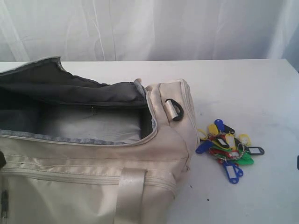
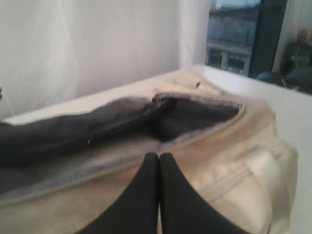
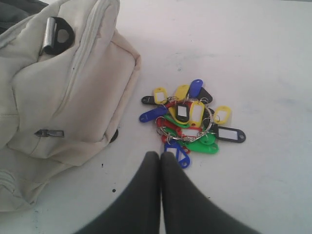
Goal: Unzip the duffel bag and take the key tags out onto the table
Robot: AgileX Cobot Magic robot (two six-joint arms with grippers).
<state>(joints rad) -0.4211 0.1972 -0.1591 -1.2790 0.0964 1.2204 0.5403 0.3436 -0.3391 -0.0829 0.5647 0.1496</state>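
The bunch of coloured plastic key tags (image 3: 187, 124) is found on the plain white worktop (image 1: 247, 84), just beside the unzipped cream fabric duffel bag (image 1: 93, 182) (grey lining exposed). The left jaws and the right jaws are closed, empty. The task is judged done; only withdrawal seems required.

Feeds fairly bright, light soft and diffuse. White curtain (image 1: 149, 28) behind duffel bag (image 1: 154, 154) glows, nearly blown out. Bag interior dark; I read little lining detail. Shadows on surface (image 1: 252, 88) beside bag weak. Left wrist view blurred throughout; window (image 2: 234, 44) beyond bag dim, bluish. Right wrist view sharper: key tags (image 3: 187, 122) beside bag crisp, jaws in foreground soft.
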